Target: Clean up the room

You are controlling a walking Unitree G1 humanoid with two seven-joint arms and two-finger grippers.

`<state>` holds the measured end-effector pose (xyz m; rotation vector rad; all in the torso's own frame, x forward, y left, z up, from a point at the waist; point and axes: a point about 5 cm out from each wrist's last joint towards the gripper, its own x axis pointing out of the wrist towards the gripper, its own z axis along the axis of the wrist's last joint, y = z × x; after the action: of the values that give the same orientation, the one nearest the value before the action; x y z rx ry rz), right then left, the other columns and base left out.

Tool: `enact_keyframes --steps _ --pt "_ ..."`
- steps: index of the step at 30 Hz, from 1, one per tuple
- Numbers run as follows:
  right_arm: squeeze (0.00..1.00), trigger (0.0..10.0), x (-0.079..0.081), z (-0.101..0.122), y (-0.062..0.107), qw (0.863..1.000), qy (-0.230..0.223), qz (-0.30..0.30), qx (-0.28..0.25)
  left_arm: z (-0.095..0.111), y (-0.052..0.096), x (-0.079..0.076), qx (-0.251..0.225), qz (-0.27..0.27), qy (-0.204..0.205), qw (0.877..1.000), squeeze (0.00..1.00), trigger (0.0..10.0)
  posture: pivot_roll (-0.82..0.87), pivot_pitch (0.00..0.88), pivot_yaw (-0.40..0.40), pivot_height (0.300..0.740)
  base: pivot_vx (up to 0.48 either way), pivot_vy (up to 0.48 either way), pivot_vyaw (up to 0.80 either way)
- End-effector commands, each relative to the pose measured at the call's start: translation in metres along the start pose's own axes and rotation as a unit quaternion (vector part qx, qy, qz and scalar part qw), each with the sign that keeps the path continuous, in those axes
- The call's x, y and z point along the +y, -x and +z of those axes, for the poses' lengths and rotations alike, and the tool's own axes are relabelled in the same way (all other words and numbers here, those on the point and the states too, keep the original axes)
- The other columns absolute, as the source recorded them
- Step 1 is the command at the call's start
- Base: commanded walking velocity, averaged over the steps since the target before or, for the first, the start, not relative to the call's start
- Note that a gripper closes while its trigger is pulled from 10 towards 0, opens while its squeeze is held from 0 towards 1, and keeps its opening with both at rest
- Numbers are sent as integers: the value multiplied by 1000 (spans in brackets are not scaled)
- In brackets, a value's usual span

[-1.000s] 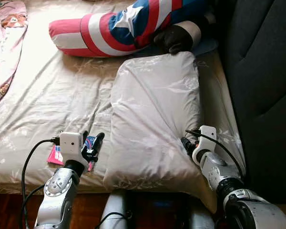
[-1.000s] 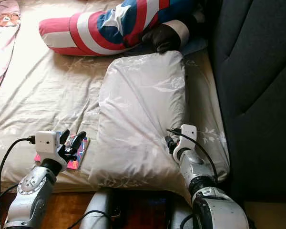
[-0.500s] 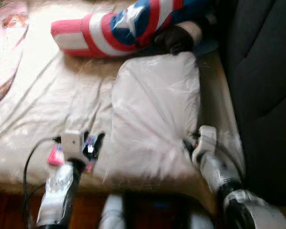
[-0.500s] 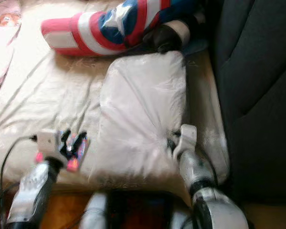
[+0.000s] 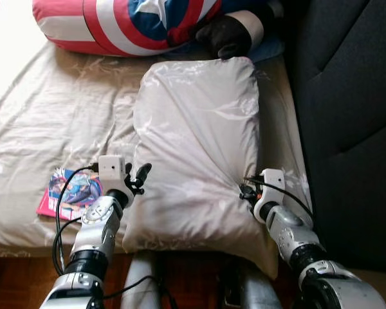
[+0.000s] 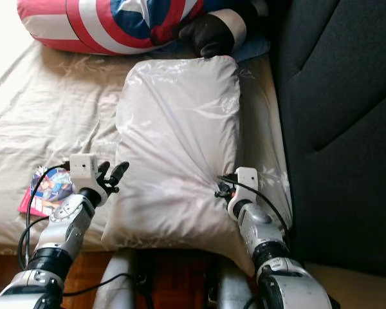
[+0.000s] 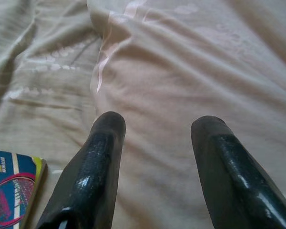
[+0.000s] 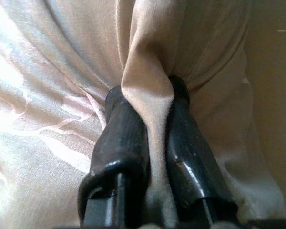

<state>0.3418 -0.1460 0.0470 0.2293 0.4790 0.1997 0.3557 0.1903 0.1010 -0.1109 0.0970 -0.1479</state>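
Right tool (image 8: 148,124) is clamped on a fold of the pillow (image 5: 196,141) at its 4 o'clock edge. Left tool (image 5: 136,178) is held spread at the pillow's 8 o'clock edge, a booklet (image 5: 71,192) lying near it on the bed (image 5: 45,122).

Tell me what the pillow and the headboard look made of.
Pillow: smooth woven fabric with a satin-like sheen, pale floral print; it creases softly where the right gripper pinches it. Headboard: dark matte upholstery with padded seams, likely cloth.

The pillow (image 5: 196,141) is pale, satiny cloth with a soft sheen, a fold of it pinched in the right end effector (image 8: 150,114), whose fingers (image 8: 121,138) are glossy black plastic. Under the left end effector (image 7: 155,126) lies a creased, faintly shiny sheet (image 5: 58,122); beside it, a book (image 5: 71,193) with a glossy paper cover.
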Motion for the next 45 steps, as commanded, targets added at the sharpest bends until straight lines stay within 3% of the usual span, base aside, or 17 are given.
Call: enact_keyframes --steps 1,2,9,11,20,22,25,28,29,45 --pt "0 0 -7 -64 14 993 -26 -14 117 -14 6 8 22 16 8 1000 0 10000 27 468 -9 657 0 0 0" --pt "0 0 -7 -65 14 993 -26 -14 117 -15 6 9 25 17 13 999 1000 10000 20 471 -12 657 0 0 0" --pt "0 0 -10 -67 16 993 -21 -9 120 -25 14 24 54 36 28 997 1000 10000 -3 490 -36 657 0 0 0" --pt "0 0 -10 -68 17 993 -20 -7 119 -24 14 26 47 33 49 997 1000 10000 -5 498 -43 657 0 0 0" --pt "0 0 -7 -72 18 992 -19 1 122 -28 17 25 37 -3 93 995 1000 10000 -19 508 -63 657 0 0 0" --pt "0 0 -7 -73 18 992 -19 1 122 -29 18 24 36 -15 94 995 1000 10000 -20 507 -65 657 0 0 0" --pt "0 0 -6 -76 19 992 -22 4 122 -35 21 26 52 -7 55 997 1000 10000 -13 501 -60 657 0 0 0" --pt "0 0 -4 -77 19 992 -23 8 122 -43 25 27 65 -1 68 996 1000 10000 -19 493 -60 657 0 0 0" --pt "0 0 -4 -78 20 992 -24 8 121 -45 27 27 68 -3 73 995 0 10000 -23 492 -63 657 0 0 0" --pt "0 0 -10 -92 29 991 -30 11 128 -73 34 2 119 -62 110 985 0 10000 -38 498 -71 657 0 0 0"
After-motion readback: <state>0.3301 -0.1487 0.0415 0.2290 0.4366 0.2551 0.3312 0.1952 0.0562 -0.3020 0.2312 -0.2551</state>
